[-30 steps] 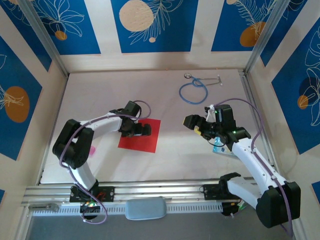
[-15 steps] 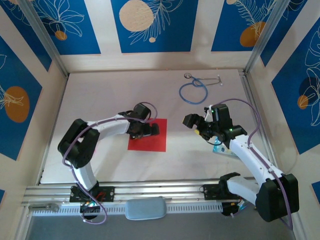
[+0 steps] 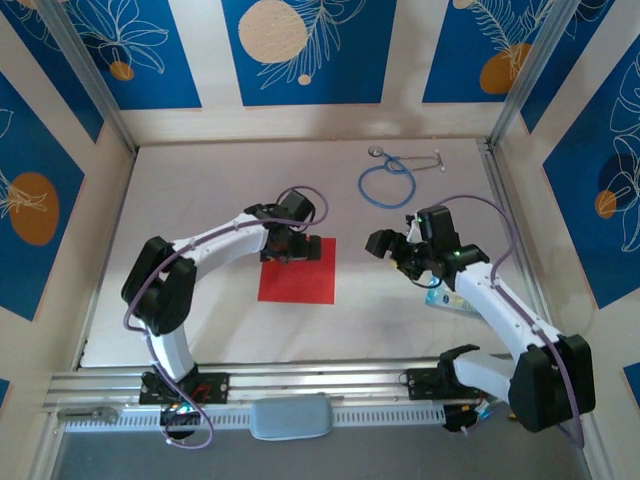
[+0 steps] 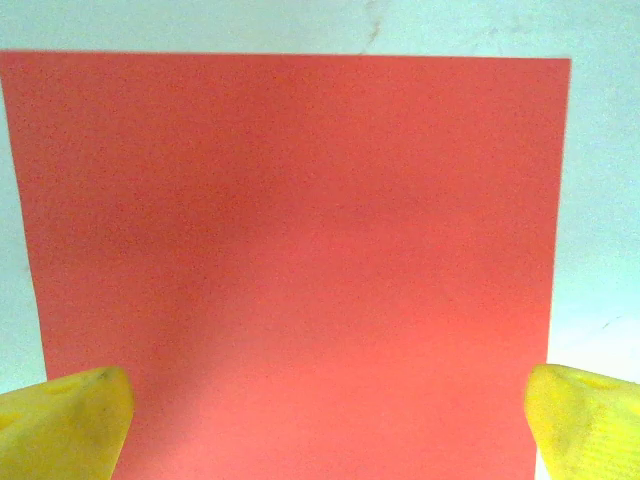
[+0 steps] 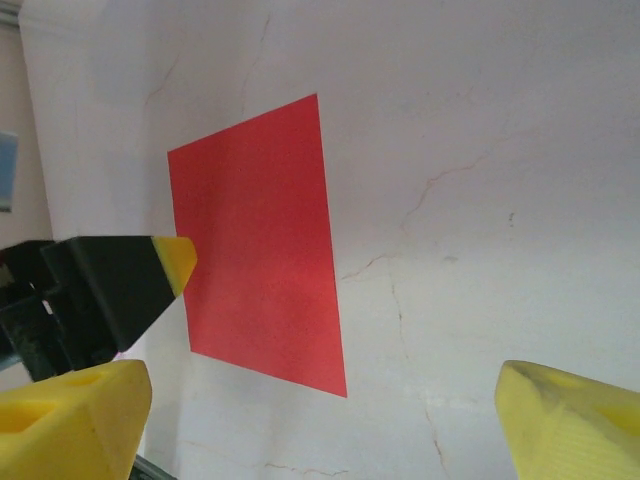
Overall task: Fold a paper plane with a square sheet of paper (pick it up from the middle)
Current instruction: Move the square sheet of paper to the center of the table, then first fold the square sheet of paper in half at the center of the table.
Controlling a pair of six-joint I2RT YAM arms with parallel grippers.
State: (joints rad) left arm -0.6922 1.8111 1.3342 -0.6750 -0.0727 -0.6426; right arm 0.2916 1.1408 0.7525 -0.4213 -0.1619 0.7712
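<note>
The square sheet of paper (image 3: 298, 275) is bright red and lies flat and unfolded on the white table. In the left wrist view the sheet (image 4: 290, 250) spans almost the whole width. My left gripper (image 3: 287, 246) hovers over the sheet's far edge, open, its yellow fingertips (image 4: 62, 428) at either side of the sheet (image 4: 290, 250) with nothing pinched. My right gripper (image 3: 386, 246) stands to the right of the sheet, also open and empty. From the right wrist the sheet (image 5: 258, 240) lies ahead, with one finger of the left gripper (image 5: 120, 282) at its edge. The paper plane is out of view.
A blue stethoscope (image 3: 387, 183) lies at the back right of the table. A small pale-blue packet (image 3: 441, 298) sits under my right forearm. Aluminium rails (image 3: 300, 385) run along the near edge, and patterned walls close in three sides.
My left gripper swung right and towards the sheet's far edge, and the red sheet slid right with it. The right gripper edged slightly left and its jaws narrowed a little.
</note>
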